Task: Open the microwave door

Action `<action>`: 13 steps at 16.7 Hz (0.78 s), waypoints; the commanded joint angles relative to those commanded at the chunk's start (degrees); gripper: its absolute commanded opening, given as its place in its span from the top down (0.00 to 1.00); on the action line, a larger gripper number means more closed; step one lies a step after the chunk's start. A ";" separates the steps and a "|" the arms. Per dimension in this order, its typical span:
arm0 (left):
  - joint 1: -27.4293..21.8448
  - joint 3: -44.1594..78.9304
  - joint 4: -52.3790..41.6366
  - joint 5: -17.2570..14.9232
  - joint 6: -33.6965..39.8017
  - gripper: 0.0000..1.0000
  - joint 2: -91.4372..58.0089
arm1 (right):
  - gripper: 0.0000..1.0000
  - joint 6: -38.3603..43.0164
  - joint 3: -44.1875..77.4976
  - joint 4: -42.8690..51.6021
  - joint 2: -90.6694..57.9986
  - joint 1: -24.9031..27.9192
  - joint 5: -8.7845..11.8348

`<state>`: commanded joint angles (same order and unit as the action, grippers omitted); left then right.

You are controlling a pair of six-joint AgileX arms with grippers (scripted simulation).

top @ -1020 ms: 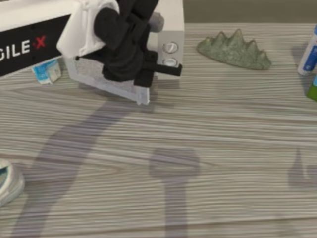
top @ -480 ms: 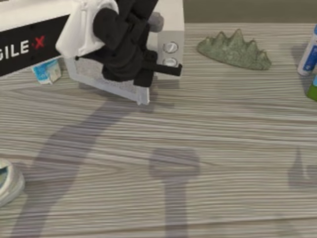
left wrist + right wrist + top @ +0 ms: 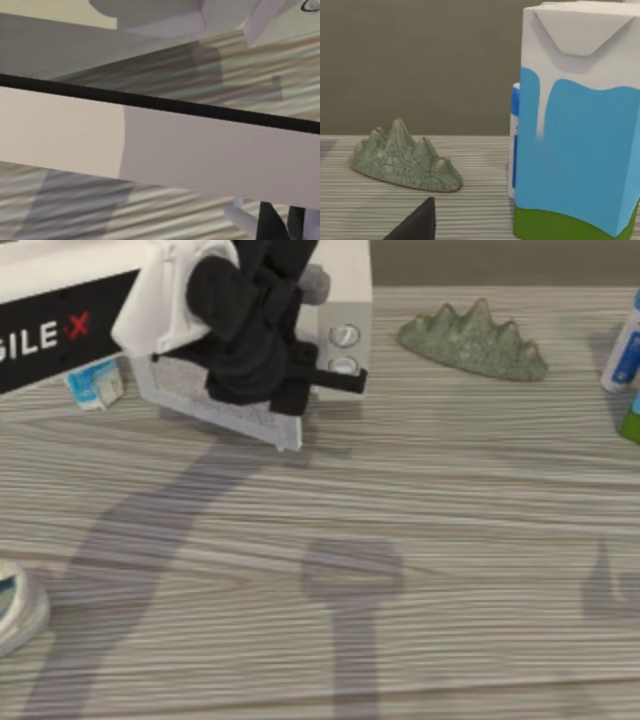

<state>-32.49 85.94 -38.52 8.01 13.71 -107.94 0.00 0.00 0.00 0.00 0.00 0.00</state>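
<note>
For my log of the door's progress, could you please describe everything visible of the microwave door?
The microwave door is a thin white panel with a speckled grey window. It stands ajar, swung out at an angle from the microwave, its free edge over the table. The left hand hangs over that edge, hiding part of the door; its grip cannot be seen.

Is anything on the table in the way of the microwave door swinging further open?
Nothing visible blocks it. The microwave door stands partly open with the left end effector over it; the table in front is bare. The small carton sits beside its hinge end.
</note>
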 joint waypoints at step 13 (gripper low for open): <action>0.44 -2.42 0.85 -1.71 -2.48 1.00 1.71 | 0.00 0.00 0.00 0.00 0.00 0.00 0.00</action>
<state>-32.05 83.53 -37.67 6.30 11.23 -106.23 0.00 0.00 0.00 0.00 0.00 0.00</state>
